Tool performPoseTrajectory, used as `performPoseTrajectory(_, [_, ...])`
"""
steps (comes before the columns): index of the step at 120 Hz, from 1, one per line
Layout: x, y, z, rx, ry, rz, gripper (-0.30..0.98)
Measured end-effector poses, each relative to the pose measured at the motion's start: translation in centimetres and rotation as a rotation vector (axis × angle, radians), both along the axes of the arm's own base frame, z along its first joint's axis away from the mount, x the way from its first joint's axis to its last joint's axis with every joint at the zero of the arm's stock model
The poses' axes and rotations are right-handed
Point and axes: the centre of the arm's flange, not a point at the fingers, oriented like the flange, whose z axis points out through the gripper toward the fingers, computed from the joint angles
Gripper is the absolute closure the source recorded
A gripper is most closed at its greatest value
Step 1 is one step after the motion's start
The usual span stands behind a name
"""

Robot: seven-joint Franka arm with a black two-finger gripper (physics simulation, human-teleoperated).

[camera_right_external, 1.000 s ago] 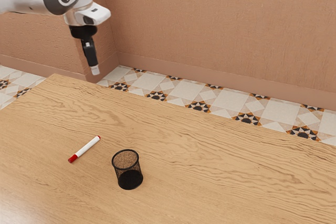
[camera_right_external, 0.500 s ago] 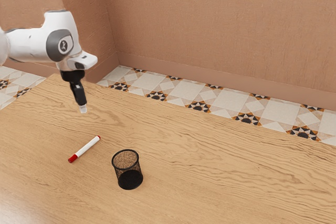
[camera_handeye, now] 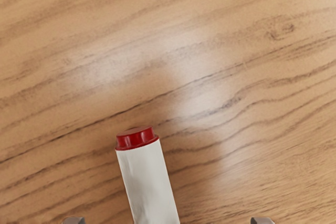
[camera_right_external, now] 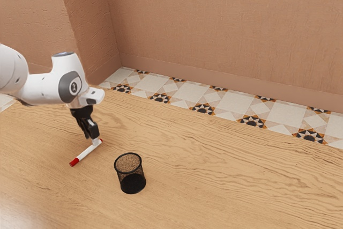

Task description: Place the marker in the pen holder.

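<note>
The site was a plain interior room, domestic in character; its exact use could not be determined. Walls (camera_right_external: 225,25) were finished in textured terracotta, with a matching baseboard (camera_right_external: 214,78) along the base. The floor (camera_right_external: 236,102) carried pale tiles patterned with dark and orange star motifs. A wood-grained bench (camera_right_external: 241,175) stood near the wall corner.
</note>
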Motion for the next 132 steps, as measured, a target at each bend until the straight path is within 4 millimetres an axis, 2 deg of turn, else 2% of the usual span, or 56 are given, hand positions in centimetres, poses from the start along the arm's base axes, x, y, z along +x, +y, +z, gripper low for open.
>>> performPoseTrajectory(32, [0.3, 0.0, -1.9, 0.013, -0.022, 0.057, 0.4])
performPoseTrajectory(63, [0.6, -0.1, -2.4, 0.021, -0.036, 0.085, 0.62])
performPoseTrajectory(83, [0.7, -0.1, -2.0, 0.024, -0.049, 0.107, 0.74])
performPoseTrajectory(88, [0.9, -0.5, -0.8, 0.028, -0.068, 0.104, 0.75])
performPoseTrajectory(91, [1.0, -0.9, 0.8, 0.03, -0.087, 0.099, 0.76])
performPoseTrajectory(101, [0.6, -3.2, 6.9, 0.03, -0.156, 0.063, 0.77])
performPoseTrajectory(110, [0.0, -6.1, 12.9, 0.026, -0.226, 0.012, 0.78])
performPoseTrajectory(116, [-0.6, -8.2, 16.2, 0.02, -0.261, -0.026, 0.79])
performPoseTrajectory(122, [-1.1, -10.4, 18.5, 0.012, -0.282, -0.066, 0.79])
performPoseTrajectory(132, [-2.1, -14.1, 21.2, -0.005, -0.297, -0.133, 0.79])
